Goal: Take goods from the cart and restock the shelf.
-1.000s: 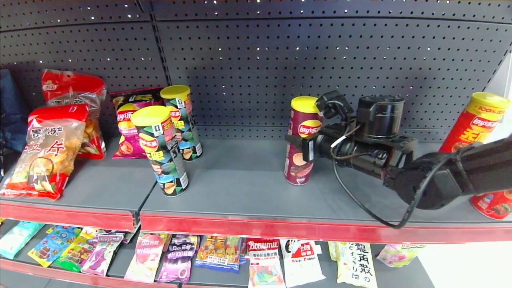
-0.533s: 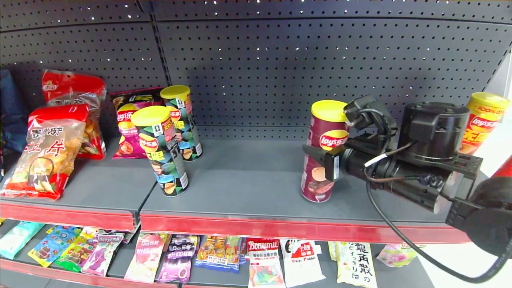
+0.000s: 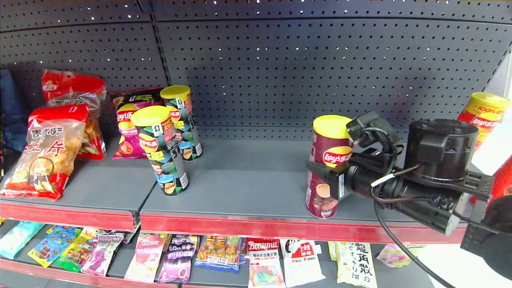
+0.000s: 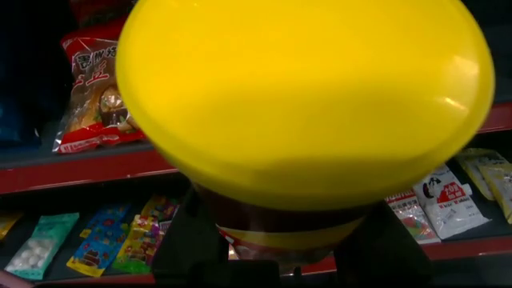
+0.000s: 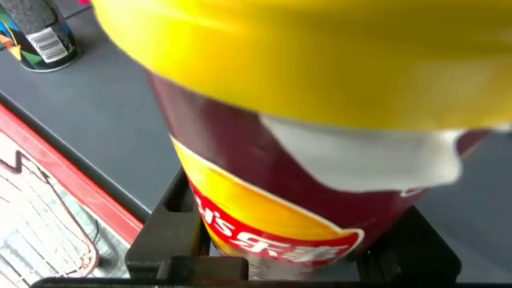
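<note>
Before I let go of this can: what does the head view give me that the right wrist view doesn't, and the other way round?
Head view adds the wider layout: red snack bags at the shelf's left end, a red can at far right, and packets below it. Right wrist view adds a close look at the fingers against the can's sides, and a wire grid below the shelf's red edge. Both show the right gripper shut on the maroon can near the front edge, and the front teal-patterned can.
</note>
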